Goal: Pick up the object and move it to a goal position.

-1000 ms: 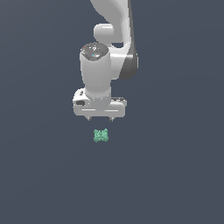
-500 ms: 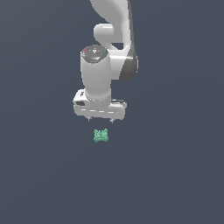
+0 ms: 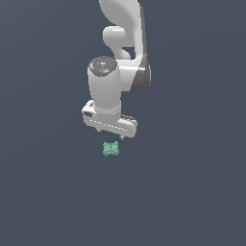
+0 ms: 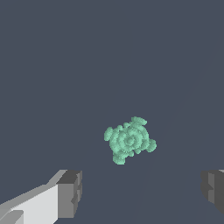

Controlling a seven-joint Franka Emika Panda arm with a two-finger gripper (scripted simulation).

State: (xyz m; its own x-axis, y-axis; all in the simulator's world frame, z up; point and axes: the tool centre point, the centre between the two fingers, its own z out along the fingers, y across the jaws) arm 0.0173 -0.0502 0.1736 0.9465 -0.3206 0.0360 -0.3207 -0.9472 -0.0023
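The object (image 3: pixel 111 149) is a small mint-green knobbly lump lying on the dark grey floor. My white gripper (image 3: pixel 110 134) hangs just above it, slightly toward the exterior view's top, with its fingers spread wide and nothing between them. In the wrist view the object (image 4: pixel 129 140) lies beyond the two grey fingertips (image 4: pixel 70 194), which stand far apart on either side. The gripper (image 4: pixel 142 190) is open and not touching the object.
The floor (image 3: pixel 192 192) is a plain dark grey surface. The white arm (image 3: pixel 122 43) rises from the gripper toward the exterior view's top.
The gripper has moved down toward the object and turned slightly. The object has not moved.
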